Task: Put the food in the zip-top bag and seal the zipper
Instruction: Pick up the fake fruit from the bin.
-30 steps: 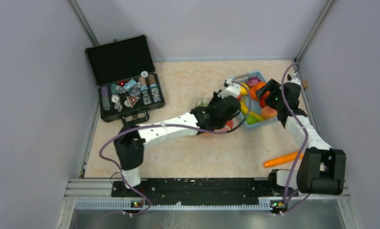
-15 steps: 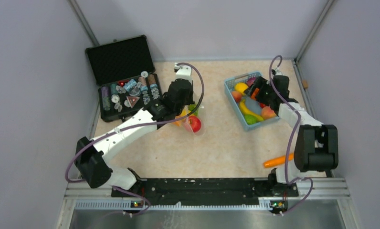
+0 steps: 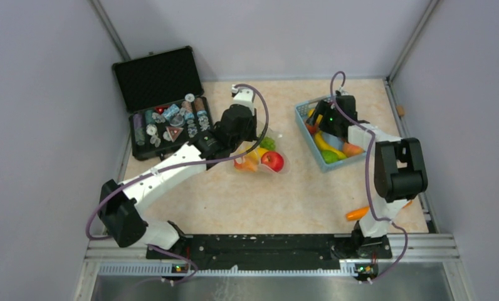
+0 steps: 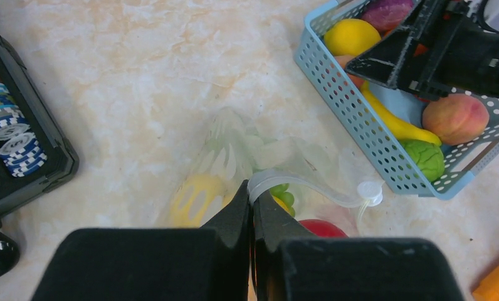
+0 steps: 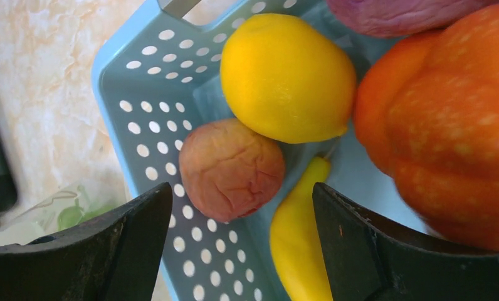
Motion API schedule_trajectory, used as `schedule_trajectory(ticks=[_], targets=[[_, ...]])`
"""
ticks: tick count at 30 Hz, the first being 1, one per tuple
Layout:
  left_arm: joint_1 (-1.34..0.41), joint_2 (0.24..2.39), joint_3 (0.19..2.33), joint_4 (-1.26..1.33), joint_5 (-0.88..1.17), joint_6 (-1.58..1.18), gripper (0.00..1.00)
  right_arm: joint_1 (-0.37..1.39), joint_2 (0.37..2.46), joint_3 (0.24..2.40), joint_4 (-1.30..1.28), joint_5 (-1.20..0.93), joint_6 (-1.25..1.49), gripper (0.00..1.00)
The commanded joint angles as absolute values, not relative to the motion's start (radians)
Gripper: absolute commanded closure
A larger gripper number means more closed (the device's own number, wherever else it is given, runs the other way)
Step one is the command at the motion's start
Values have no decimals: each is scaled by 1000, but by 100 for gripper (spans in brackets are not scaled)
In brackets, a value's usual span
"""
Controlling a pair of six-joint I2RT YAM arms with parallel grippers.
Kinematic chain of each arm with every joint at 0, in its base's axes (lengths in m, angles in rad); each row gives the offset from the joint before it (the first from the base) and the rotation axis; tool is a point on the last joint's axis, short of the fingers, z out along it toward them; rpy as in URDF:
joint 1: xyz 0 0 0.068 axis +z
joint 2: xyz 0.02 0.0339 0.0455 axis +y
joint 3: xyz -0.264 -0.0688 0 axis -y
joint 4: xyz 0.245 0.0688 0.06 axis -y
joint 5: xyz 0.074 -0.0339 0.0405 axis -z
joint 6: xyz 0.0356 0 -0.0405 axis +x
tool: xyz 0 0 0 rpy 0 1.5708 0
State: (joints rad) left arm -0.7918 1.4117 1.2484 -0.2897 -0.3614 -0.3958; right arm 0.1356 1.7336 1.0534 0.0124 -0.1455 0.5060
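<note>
The zip-top bag [image 3: 259, 155] lies mid-table, its mouth towards the basket. It holds a red apple [image 3: 273, 160], green grapes [image 3: 269, 143] and yellow and orange pieces. My left gripper [image 4: 252, 191] is shut on the bag's zipper [image 4: 309, 188] near its left end; the white slider [image 4: 368, 191] sits at the far end. My right gripper [image 5: 241, 251] is open and empty. It hangs over the basket's left part, above a reddish-brown round fruit [image 5: 231, 169], a lemon [image 5: 288, 75] and a banana [image 5: 300, 238]. An orange pumpkin [image 5: 447, 125] lies beside them.
The light-blue basket [image 3: 303, 128] also holds a peach [image 4: 455, 118], a green piece [image 4: 425, 158] and a purple one [image 5: 391, 12]. A carrot [image 3: 358, 213] lies at the near right. An open black case [image 3: 165, 119] of trinkets stands at the far left. Walls enclose the table.
My left arm swung from the basket to the bag and shut on its edge; the bag's food has shifted right. My right gripper moved left over the basket's left part.
</note>
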Motion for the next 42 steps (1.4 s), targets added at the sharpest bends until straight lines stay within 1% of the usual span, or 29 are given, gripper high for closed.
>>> schedule_trajectory(ticks=[1,6,11,16,18,19,21,23,28,29,30,38,42], targets=[[-792,1389,1241,-239,-331,-422,100,166,1797,1138,23,-101,499,18],[-792,1384,1234,-238,-320,-423,100,179,1851,1170,31,-111,501,19],[-792,1371,1210,-219,-299,-432,100,193,1869,1183,23,-124,495,25],[-792,1370,1206,-219,-295,-431,100,225,1824,1141,22,-100,485,21],[-792,1365,1199,-211,-288,-433,100,225,1841,1141,34,-87,496,21],[-792,1363,1196,-205,-284,-433,100,225,1863,1163,9,-86,497,23],[-792,1362,1191,-205,-281,-434,100,224,1901,1201,-35,-91,500,31],[-792,1357,1189,-205,-283,-436,100,224,1910,1183,-9,-101,512,47],[-792,1340,1174,-205,-293,-437,99,224,1853,1123,65,-87,538,54],[-792,1341,1174,-205,-296,-438,99,224,1830,1112,78,-87,538,60],[-792,1339,1171,-205,-296,-439,99,225,1796,1101,91,-92,537,64],[-792,1345,1174,-202,-294,-436,98,225,1586,1017,142,-79,519,65],[-791,1351,1178,-200,-289,-434,98,225,1518,982,136,-87,518,65]])
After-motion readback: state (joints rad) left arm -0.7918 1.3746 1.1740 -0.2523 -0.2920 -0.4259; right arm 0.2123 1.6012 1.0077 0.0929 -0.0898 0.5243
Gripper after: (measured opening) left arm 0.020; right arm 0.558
